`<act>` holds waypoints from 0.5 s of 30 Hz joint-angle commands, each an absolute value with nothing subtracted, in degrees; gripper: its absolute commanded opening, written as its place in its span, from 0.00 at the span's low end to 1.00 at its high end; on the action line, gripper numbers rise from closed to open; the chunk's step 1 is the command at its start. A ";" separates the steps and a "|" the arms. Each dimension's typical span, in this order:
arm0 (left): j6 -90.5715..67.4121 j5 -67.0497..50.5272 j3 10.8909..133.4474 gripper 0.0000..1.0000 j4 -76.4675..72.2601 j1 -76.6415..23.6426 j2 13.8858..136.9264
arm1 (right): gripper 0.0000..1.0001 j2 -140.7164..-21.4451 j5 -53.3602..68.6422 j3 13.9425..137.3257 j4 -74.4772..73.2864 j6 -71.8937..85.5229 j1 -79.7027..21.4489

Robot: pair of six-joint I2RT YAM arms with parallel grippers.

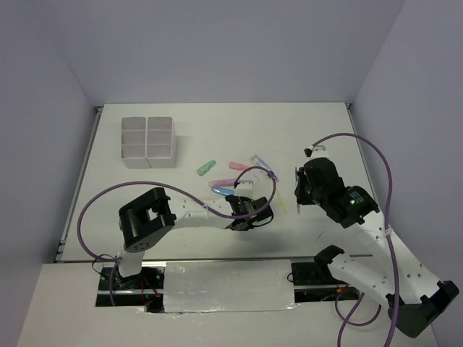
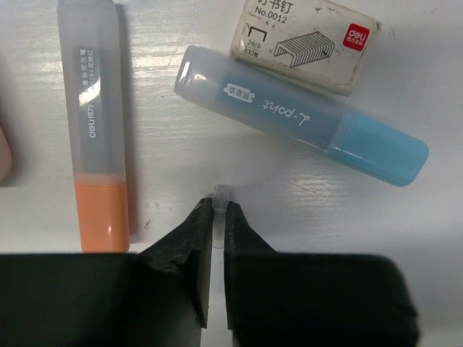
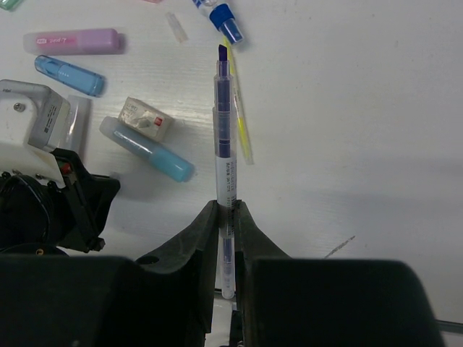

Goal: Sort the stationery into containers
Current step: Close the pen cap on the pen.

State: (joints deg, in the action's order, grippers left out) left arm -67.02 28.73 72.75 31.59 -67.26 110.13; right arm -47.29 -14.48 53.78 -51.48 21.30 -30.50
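Observation:
My right gripper (image 3: 227, 210) is shut on a thin clear pen with a purple tip (image 3: 225, 116), held above the table; in the top view it (image 1: 299, 189) hovers right of the pile. My left gripper (image 2: 218, 206) is shut on a small clear tube (image 2: 221, 191), low over the table; in the top view it (image 1: 255, 210) is at the pile's near edge. An orange highlighter (image 2: 98, 130), a blue highlighter (image 2: 300, 116) and a staples box (image 2: 307, 40) lie just ahead of it. The four-compartment container (image 1: 148, 142) stands far left, apart from both grippers.
Loose on the table are a green stick (image 1: 207, 167), a pink stick (image 1: 238, 165), a purple highlighter (image 3: 72, 41), a small blue stick (image 3: 70, 75), a blue-tipped clear pen (image 3: 224, 18) and a thin yellow pen (image 3: 242, 123). Walls enclose the table's far and side edges.

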 commanded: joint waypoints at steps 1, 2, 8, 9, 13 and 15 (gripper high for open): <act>-68.90 25.66 69.88 0.14 32.35 -67.68 112.68 | 0.00 -46.41 -15.73 55.02 -50.01 20.30 -30.67; -68.91 25.49 69.53 0.07 32.00 -67.68 112.41 | 0.00 -46.32 -15.73 55.02 -50.01 20.22 -30.67; -67.85 24.87 65.57 0.00 27.16 -67.85 107.85 | 0.00 -45.27 -14.15 54.76 -49.13 19.42 -29.97; -67.85 26.09 65.31 0.00 26.98 -68.03 106.62 | 0.00 -44.92 -14.06 54.84 -48.96 19.42 -29.88; -67.16 32.42 65.39 0.00 28.65 -68.20 96.19 | 0.00 -41.50 -8.19 53.44 -44.06 17.58 -29.97; -65.84 36.62 66.09 0.00 28.83 -68.20 90.48 | 0.00 -39.74 -3.27 51.95 -40.45 16.61 -29.97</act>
